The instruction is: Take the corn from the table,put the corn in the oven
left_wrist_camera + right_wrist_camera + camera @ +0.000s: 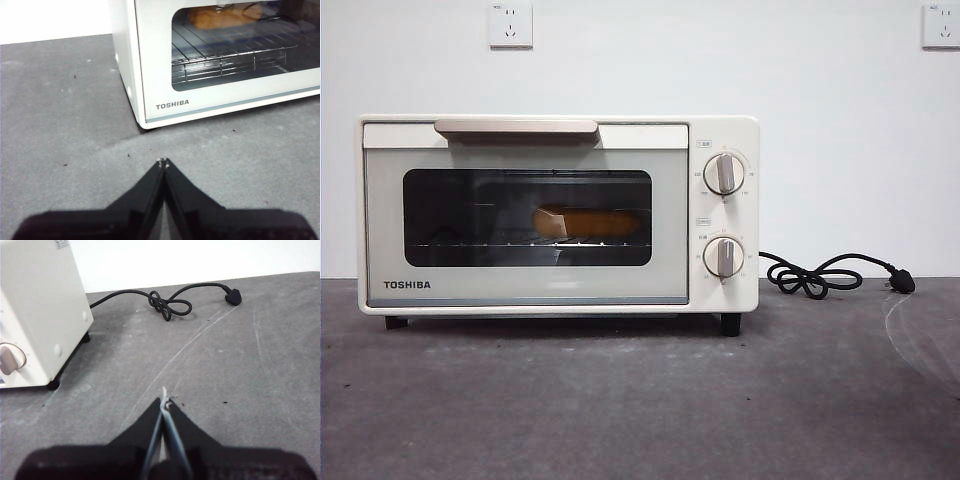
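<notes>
The corn (585, 222) lies on the rack inside the shut oven (725, 130), so the job looks done; the left gripper (163, 162) and right gripper (165, 402), jaws pressed together, need only wait over the table (640, 410).

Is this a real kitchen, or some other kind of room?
Probably a test room, not a kitchen: the oven sits alone on a bare grey table by a plain white wall, its plug unplugged.

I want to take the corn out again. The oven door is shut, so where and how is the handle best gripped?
Grip the beige bar handle near its middle, coming from the front and slightly above. It runs level along the top edge of the oven door, so jaws closing above and below it should hold; a centred grip likely pulls evenly. The corn lies inside on the rack.
</notes>
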Robot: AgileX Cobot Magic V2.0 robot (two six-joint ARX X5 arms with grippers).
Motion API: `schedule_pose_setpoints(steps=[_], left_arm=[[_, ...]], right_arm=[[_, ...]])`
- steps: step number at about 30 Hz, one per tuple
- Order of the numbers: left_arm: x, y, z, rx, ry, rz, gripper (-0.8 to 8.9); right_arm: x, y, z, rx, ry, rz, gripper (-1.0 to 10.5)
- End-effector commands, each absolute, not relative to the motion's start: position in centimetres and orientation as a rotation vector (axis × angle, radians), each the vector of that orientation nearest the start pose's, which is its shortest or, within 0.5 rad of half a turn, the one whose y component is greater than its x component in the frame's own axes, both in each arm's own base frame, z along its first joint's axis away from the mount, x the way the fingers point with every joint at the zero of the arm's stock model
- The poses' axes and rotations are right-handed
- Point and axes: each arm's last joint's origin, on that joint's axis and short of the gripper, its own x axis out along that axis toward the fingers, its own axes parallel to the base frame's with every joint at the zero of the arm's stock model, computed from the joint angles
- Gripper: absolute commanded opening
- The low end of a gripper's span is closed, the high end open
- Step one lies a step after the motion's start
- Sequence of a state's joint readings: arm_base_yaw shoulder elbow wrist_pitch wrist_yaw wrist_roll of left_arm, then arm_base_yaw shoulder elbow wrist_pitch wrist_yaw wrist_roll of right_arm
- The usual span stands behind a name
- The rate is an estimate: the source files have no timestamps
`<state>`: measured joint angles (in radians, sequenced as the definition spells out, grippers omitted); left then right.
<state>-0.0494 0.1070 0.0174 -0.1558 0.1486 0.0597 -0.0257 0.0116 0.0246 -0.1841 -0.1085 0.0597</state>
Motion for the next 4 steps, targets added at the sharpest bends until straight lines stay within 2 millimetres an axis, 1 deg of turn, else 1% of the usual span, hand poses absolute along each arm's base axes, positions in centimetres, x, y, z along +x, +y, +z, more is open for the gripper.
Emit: schedule_pose_setpoints(steps=[1,4], left_arm=[[10.03,-0.90,14.47,0.055,0.237,-0.203,-0.03],[10.03,-0.90,14.47,0.055,0.237,-0.203,-0.04]], right_arm=[[9.58,0.07,15.08,0.071,0.175,0.076,0.0],[9.58,0.07,15.08,0.071,0.175,0.076,0.0]])
